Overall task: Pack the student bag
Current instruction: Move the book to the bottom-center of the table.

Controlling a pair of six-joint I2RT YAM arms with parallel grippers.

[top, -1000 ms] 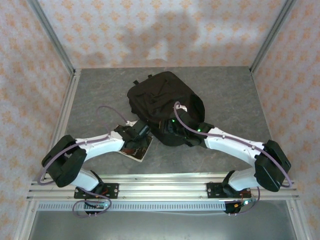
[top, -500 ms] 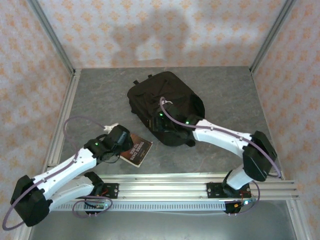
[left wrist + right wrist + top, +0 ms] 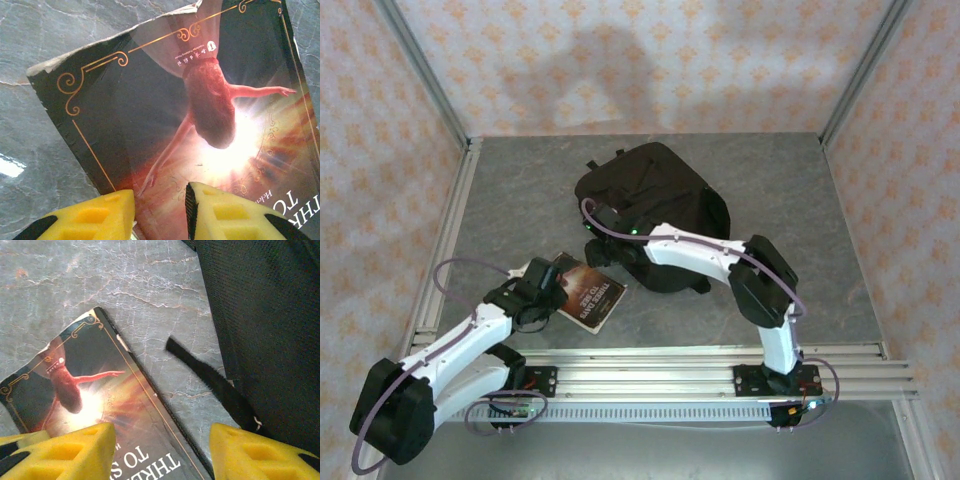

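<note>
The student bag (image 3: 650, 195) is a large black backpack lying in the middle of the grey table; its mesh side (image 3: 270, 315) and a loose black strap (image 3: 210, 380) show in the right wrist view. A dark paperback book (image 3: 592, 297) with a glowing dancer on its cover lies flat, just left of and nearer than the bag. My left gripper (image 3: 558, 272) hovers over the book's left end, its yellow jaws (image 3: 160, 200) narrowly open above the cover (image 3: 200, 100). My right gripper (image 3: 603, 243) stands half open (image 3: 161, 440) over the book's spine edge (image 3: 90, 390), between book and bag.
The table (image 3: 520, 190) has bare grey surface left of and behind the bag. An aluminium rail (image 3: 650, 365) runs along the near edge, and metal frame posts (image 3: 425, 75) and patterned walls close in the sides and back.
The left arm swung out to the left, its gripper moving to the book's left end. The right arm reached left across the bag's front to the book. Both pairs of jaws narrowed.
</note>
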